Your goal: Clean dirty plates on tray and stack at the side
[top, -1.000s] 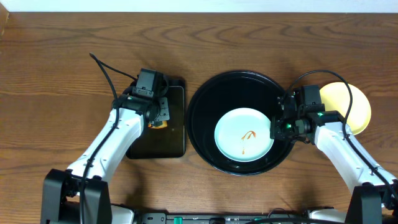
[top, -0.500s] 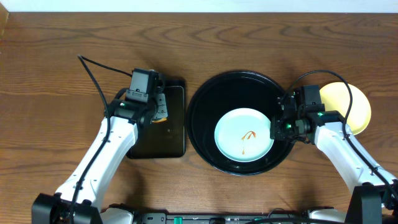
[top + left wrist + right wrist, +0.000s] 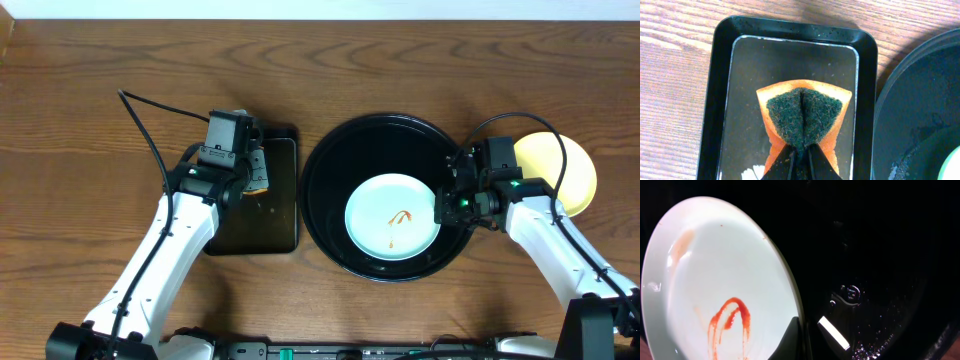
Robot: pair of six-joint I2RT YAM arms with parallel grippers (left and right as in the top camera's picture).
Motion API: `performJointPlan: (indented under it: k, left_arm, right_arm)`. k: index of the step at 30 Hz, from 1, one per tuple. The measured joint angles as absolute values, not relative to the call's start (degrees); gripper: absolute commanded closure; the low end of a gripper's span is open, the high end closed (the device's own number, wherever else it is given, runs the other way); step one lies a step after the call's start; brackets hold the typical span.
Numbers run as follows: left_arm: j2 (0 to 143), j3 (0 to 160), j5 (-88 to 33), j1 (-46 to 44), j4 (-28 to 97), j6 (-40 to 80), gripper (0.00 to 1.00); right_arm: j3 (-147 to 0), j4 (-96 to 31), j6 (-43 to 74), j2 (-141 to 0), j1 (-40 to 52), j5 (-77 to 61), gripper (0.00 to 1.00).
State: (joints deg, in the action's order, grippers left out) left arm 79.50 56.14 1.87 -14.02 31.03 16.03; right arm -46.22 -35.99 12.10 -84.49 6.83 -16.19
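Note:
A pale mint-blue plate (image 3: 385, 222) with an orange-red sauce squiggle lies in the round black tray (image 3: 330, 180). My right gripper (image 3: 441, 207) is shut on the plate's right rim. In the right wrist view one finger lies on the plate (image 3: 715, 270) face and the other under its edge, gripper (image 3: 804, 341) low in the tray (image 3: 880, 250). My left gripper (image 3: 256, 178) is shut on an orange sponge (image 3: 805, 115) with a dark green scouring face, pinched into a fold between the left gripper (image 3: 801, 156) fingers. A pale yellow plate (image 3: 575, 172) rests on the table right of the tray.
A small black rectangular tray (image 3: 268, 228) sits left of the round tray, and the sponge hangs over its glossy floor (image 3: 785, 65). The round tray's rim (image 3: 920, 60) lies close to its right side. Bare wooden table (image 3: 90, 120) spreads to the left and back.
My left arm has swung its elbow leftward and carried the sponge slightly toward the back of the rectangular tray. The right arm and the mint-blue plate have not moved.

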Motion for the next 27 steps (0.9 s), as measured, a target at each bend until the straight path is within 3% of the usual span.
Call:
performJointPlan:
  k: [19, 27]
  left_arm:
    - [79.5, 56.14, 1.87, -14.02, 29.95, 16.03, 0.92]
    - [79.5, 56.03, 1.87, -14.02, 22.09, 16.03, 0.93]
  right_arm:
    - [-46.22, -35.68, 12.12, -84.49, 6.83, -16.19, 0.99]
    - [-46.22, -35.51, 12.1, -84.49, 6.83, -16.16, 0.99]
